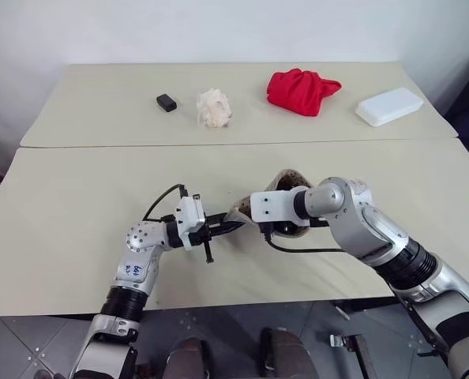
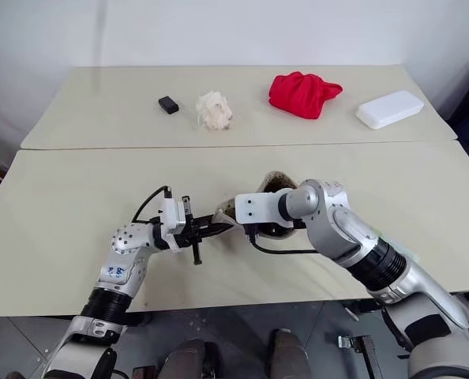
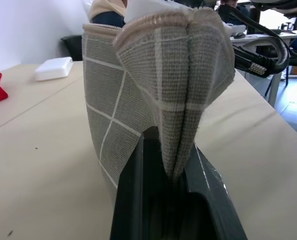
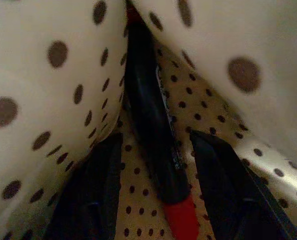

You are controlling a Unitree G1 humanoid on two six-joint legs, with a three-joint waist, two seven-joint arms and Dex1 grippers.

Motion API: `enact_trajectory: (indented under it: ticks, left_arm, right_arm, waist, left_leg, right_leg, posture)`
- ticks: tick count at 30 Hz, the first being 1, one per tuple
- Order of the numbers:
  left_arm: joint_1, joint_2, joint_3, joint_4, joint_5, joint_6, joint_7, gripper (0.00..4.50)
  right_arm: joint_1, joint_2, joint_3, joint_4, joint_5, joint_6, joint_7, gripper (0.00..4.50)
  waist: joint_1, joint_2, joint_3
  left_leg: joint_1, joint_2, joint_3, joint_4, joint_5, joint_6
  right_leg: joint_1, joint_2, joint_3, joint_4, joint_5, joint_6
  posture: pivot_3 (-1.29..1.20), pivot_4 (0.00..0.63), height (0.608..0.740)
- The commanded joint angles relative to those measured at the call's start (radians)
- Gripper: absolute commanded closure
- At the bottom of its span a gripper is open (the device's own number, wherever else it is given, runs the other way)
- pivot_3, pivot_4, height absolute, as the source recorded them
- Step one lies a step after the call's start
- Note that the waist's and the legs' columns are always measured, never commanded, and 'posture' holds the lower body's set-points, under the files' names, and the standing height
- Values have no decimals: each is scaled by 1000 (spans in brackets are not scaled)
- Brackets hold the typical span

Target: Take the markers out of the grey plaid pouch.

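Beige table (image 1: pixel 76 237), frame centre: left gripper (image 3: pixel 174 172) pinching grey plaid pouch (image 3: pixel 138 85); right gripper (image 4: pixel 153 175) half-open astride red marker (image 4: pixel 156 150). Risk: fingers snagging lining.

Two beige tables (image 1: pixel 76 229) stand pushed together before a plain white wall (image 1: pixel 219 31); grey tiled floor (image 1: pixel 29 347) lies below the near table's edge.
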Motion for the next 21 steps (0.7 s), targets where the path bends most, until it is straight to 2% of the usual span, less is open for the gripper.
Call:
enact_trajectory:
  ticks: [1,2,5,8,9,21]
  left_arm:
    - [-16,-7,12,-29,-30,-17,-4,4500]
    - [-16,-6,12,-31,-31,-15,-4,4500]
    - [-21,-3,17,-23,-31,-17,-5,4500]
    - [-22,-1,19,-30,-30,-11,0,4500]
    - [-22,0,20,-31,-30,-9,2,4500]
    - [-6,31,11,-6,23,-12,25,4500]
  right_arm:
    - [16,20,30,53,-9,-23,25,2242]
    - [15,25,30,64,-13,-33,25,2242]
    - [13,28,20,83,-19,-58,27,2817]
    - [17,19,5,73,-32,-85,24,3815]
    - [17,16,-5,64,-35,-95,20,3923]
    - [29,-67,-108,-69,-20,-148,64,3924]
  waist:
    - [0,0,0]
    - [0,0,0]
    - [-1,0,0]
    - [0,0,0]
    - [0,0,0]
    - [0,0,0]
  left_leg:
    - [0,0,0,0,0,0]
    - [0,0,0,0,0,0]
    - [1,0,0,0,0,0]
    - [1,0,0,0,0,0]
    - [1,0,0,0,0,0]
    - [1,0,0,0,0,0]
  right_leg:
    - [0,0,0,0,0,0]
    - [0,0,0,0,0,0]
    - [1,0,0,0,0,0]
    - [1,0,0,0,0,0]
    - [1,0,0,0,0,0]
    - [1,0,0,0,0,0]
  posture:
    - [0,150,740]
    - [0,150,740]
    - [0,150,740]
    - [0,150,740]
    - [0,150,740]
    - [0,150,740]
